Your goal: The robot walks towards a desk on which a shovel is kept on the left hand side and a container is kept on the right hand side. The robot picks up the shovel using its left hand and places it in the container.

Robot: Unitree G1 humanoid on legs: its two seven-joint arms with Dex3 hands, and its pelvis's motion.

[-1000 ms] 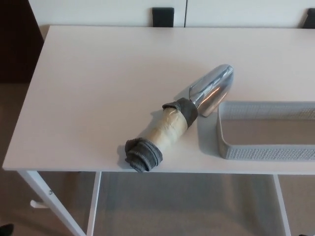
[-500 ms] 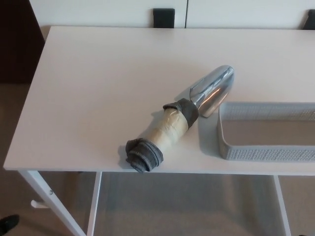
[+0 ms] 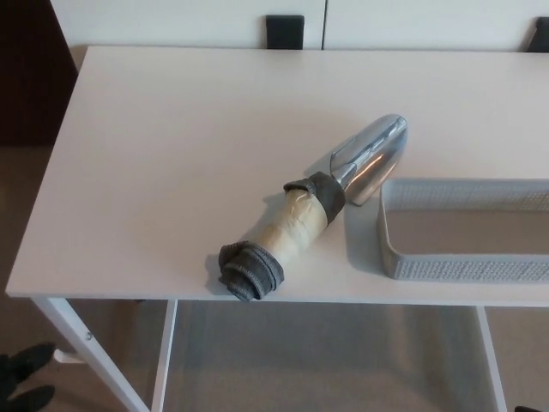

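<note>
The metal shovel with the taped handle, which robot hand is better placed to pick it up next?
The left, probably. Its fingertips show at the lower left edge, and the silver metal shovel lies with its grey-wrapped handle end toward the robot's left at the front edge of the white desk, while the grey mesh container fills the right side.

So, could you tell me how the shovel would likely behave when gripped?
The shovel looks rigid. Its cloth-and-tape handle should grip well, while the shiny scoop would probably be slippery. Being rounded, it might roll if nudged.
</note>
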